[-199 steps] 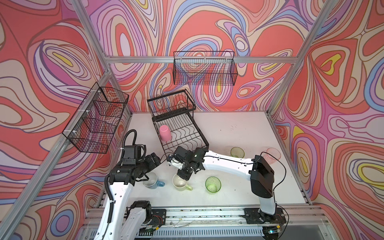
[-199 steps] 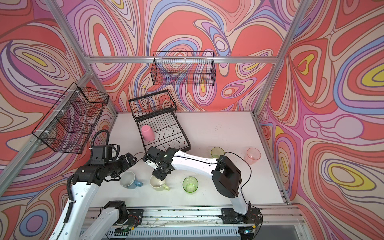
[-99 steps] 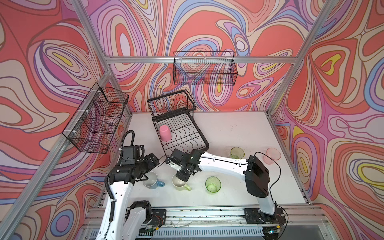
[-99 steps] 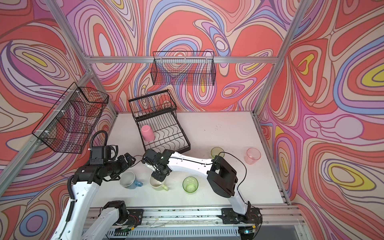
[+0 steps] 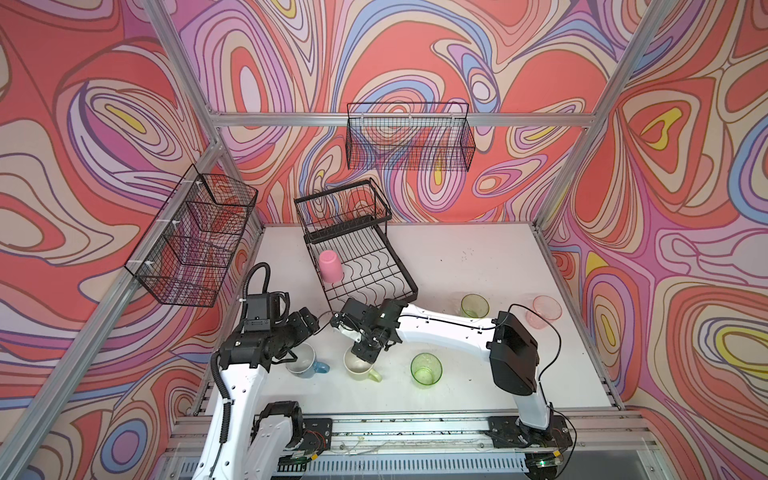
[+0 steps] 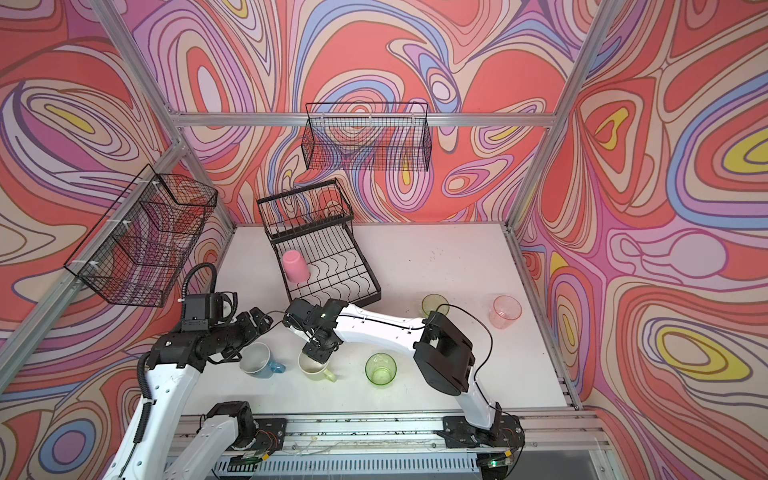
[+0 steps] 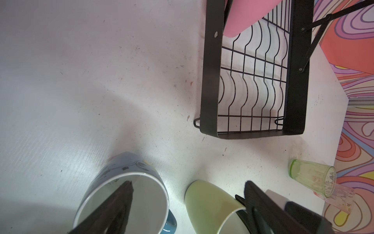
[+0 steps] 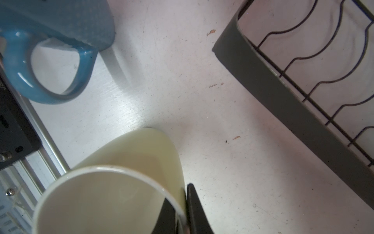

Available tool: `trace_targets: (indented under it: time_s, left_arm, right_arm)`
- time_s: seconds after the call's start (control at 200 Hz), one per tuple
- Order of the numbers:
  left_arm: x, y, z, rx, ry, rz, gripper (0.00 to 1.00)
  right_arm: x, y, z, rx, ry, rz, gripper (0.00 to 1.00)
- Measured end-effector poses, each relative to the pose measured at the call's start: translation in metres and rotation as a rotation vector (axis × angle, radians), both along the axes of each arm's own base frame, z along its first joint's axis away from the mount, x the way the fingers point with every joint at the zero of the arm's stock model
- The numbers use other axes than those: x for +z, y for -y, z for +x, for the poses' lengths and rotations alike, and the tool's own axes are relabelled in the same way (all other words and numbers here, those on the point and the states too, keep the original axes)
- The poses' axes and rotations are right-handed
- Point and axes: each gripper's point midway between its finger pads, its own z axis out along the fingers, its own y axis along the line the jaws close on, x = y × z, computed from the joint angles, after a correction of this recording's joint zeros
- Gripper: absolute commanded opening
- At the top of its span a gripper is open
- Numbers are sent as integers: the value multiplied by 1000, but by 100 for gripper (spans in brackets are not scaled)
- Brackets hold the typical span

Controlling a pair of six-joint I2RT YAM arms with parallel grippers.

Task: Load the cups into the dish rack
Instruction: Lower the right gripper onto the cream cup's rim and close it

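Right fingers (image 8: pixel 194 212) pinched narrow on the wall of the yellow-green mug (image 5: pixel 360 368), one inside the rim, one outside. Mug upright on counter (image 5: pixel 478 257), near edge, centre. Left fingers (image 7: pixel 121 200) wide, holding nothing, one over the mouth of the blue mug (image 5: pixel 305 361), which is just left of the yellow-green mug. Opaque pink tumbler (image 5: pixel 331 266) upside down in dish rack (image 5: pixel 409 286), lower tray, left side. Near green tumbler (image 5: pixel 426 370), far green tumbler (image 5: pixel 473 305) and clear pink tumbler (image 5: pixel 544 311) stand on counter to the right, outside rack.

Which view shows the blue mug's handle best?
Right wrist view: the blue mug's handle looms large, its loop clear. Both top views show a small stub; the left wrist view only a sliver.
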Motion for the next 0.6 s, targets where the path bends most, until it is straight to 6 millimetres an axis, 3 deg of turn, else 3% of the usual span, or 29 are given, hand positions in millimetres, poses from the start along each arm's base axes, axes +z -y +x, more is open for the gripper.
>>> trace_targets:
  time_s: [0.18,0.601]
  left_arm:
    - [2,2,1,-5,15,-7,89]
    - [7,5,-1,-16,45,-19,89]
  right_arm:
    - [8,5,3,-18,29,9,0]
    - [57,7,17,-71,121,124,0]
